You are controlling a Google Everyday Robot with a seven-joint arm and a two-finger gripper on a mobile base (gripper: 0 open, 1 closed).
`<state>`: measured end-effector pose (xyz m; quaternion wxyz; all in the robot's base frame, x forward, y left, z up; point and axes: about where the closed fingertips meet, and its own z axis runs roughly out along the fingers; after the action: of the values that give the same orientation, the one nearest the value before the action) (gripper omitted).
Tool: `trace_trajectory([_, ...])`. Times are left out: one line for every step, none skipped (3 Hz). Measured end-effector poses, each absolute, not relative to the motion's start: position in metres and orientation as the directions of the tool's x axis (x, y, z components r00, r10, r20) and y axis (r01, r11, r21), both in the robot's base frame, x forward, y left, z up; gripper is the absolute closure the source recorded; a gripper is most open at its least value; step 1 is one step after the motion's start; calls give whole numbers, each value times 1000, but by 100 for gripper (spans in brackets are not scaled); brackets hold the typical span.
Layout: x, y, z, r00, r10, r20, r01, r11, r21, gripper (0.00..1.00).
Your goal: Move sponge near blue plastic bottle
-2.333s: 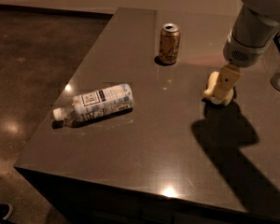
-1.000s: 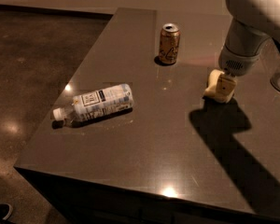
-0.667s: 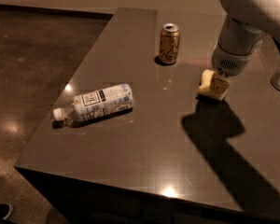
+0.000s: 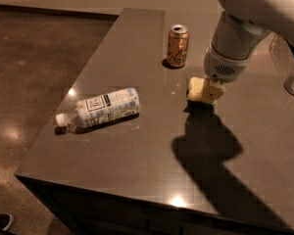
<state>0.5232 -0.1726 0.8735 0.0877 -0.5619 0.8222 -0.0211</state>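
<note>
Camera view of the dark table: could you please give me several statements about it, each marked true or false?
1. The clear plastic water bottle with the pale blue-white label lies on its side on the dark table. True.
2. The gold drink can has tipped over. False: it stands upright.
3. The robot's gripper is down at the small pale yellow foam sponge. True.
4. The sponge touches the bottle. False: bare table lies between them.
5. The bottle's white cap points toward the can. False: it points away from the can, toward the table's left edge in the picture.
</note>
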Motion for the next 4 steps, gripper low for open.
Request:
trace_trajectory([503, -144, 866, -273, -952, -141, -952, 288, -105, 100])
trace_trajectory([485, -119, 856, -203, -966, -162, -972, 218, -82, 100])
trace_trajectory([473, -94, 852, -144, -972, -186, -985, 159, -70, 100])
trace_trajectory([464, -67, 852, -88, -975, -204, -992, 105, -72, 82])
